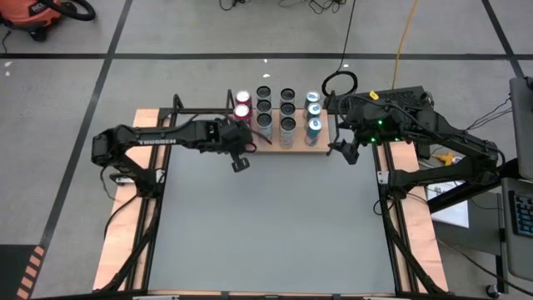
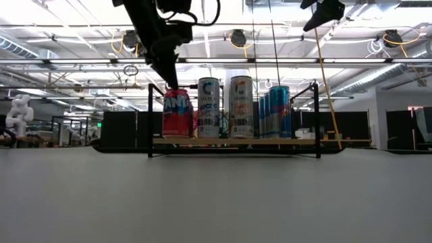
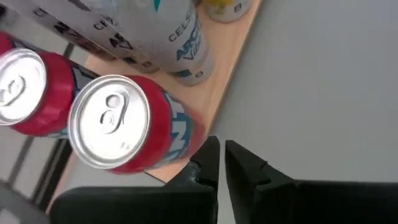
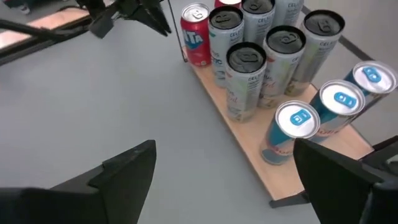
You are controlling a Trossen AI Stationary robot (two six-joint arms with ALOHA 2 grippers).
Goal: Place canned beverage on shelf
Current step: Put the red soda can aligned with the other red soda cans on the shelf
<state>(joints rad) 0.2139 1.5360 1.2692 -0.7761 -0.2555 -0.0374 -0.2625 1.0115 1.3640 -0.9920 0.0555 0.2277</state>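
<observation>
The shelf [image 1: 293,147], a light-wood board with black rod frames at its ends, stands at the table's far edge. It carries two red cans [image 1: 242,105] at its left end, several silver cans [image 4: 247,81] in the middle and three blue cans [image 4: 297,130] at its right end, all upright. My left gripper [image 3: 219,148] is shut with nothing between its fingers. It slants down just on the near side of the front red can [image 3: 115,124], over the board's near edge [image 3: 214,93]. My right gripper [image 4: 224,177] hangs open, high above the shelf's right end. My left gripper's fingertip [image 3: 210,149] stands about level with the top rim of the front red can; I cannot tell whether it touches the can. The can stands upright on the board.
The grey tabletop [image 1: 266,225] stretches bare from the shelf to the near edge. Black rod frames [image 2: 150,118] rise at both shelf ends. Wooden strips [image 1: 117,250] and the arms' bases flank the table. A tablet and papers [image 1: 520,217] lie off to the right.
</observation>
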